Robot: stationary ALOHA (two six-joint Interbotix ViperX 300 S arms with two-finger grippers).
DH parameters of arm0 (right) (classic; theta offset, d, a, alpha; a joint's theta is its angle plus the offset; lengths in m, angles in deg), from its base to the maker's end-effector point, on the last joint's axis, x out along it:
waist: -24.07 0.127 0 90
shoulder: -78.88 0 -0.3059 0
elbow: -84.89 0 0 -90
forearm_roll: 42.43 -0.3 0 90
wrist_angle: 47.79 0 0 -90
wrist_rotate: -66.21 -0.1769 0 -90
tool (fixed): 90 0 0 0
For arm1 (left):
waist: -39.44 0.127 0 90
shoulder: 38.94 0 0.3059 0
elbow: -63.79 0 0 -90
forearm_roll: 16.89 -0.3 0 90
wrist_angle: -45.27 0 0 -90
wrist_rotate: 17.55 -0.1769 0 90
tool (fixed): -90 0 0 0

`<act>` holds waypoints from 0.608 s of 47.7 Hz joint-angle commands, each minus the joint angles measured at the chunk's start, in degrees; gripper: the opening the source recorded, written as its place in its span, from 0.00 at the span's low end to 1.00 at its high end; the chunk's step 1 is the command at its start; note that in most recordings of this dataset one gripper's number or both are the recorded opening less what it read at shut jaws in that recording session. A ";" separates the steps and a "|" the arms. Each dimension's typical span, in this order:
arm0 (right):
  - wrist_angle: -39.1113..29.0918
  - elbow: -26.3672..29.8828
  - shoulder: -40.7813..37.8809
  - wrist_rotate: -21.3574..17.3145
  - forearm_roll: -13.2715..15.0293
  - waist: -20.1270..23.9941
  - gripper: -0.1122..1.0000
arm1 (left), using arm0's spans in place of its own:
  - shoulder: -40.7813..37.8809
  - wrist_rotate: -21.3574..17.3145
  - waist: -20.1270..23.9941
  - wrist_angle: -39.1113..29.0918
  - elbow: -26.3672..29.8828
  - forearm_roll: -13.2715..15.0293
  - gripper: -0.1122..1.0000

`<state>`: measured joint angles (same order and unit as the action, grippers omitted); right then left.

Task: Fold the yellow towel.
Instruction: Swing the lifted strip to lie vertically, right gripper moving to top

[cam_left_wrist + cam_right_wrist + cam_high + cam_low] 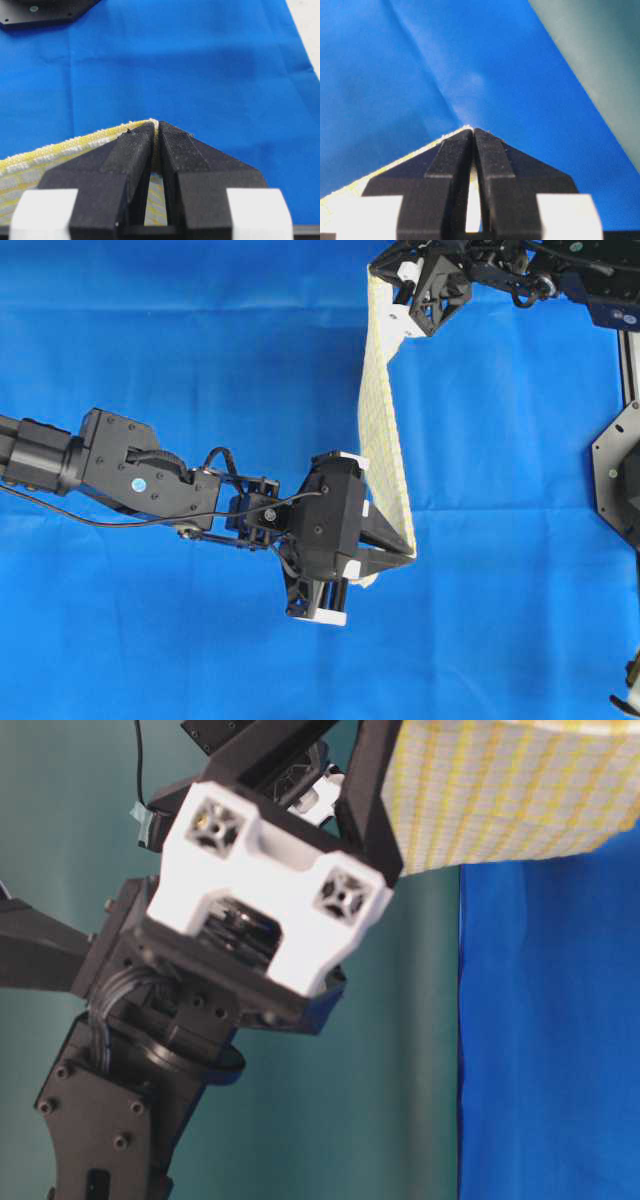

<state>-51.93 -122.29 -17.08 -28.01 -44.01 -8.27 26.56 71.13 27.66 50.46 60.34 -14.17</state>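
The yellow towel (381, 420), white with a fine yellow check, hangs off the blue cloth as a taut band stretched between my two grippers. My left gripper (408, 557) is shut on its near corner. In the left wrist view the yellow hem (75, 144) runs off to the left from the pinched tips of that gripper (156, 128). My right gripper (386, 285) is shut on the far corner at the top. In the right wrist view a thin pale towel edge (385, 172) leaves the closed gripper (472, 131). The table-level view shows the towel (500, 790) hanging from the left gripper (378, 815).
A plain blue backdrop cloth (180, 370) covers the table under both arms. A grey container with a dark rim stands at the right edge. Bare table shows beyond the cloth's edge (600, 60).
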 commanded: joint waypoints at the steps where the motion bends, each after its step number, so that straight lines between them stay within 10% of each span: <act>1: 0.44 1.67 1.05 0.00 0.26 -3.08 0.12 | 0.62 -0.70 -2.11 1.41 2.72 -0.35 0.13; 29: -1.23 -3.87 8.61 0.00 0.44 -4.31 0.12 | -7.12 -5.89 -1.05 3.16 11.25 -0.26 0.13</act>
<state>-53.42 -126.77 -9.87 -27.92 -43.83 -10.03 18.83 65.59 28.36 52.57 69.12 -14.17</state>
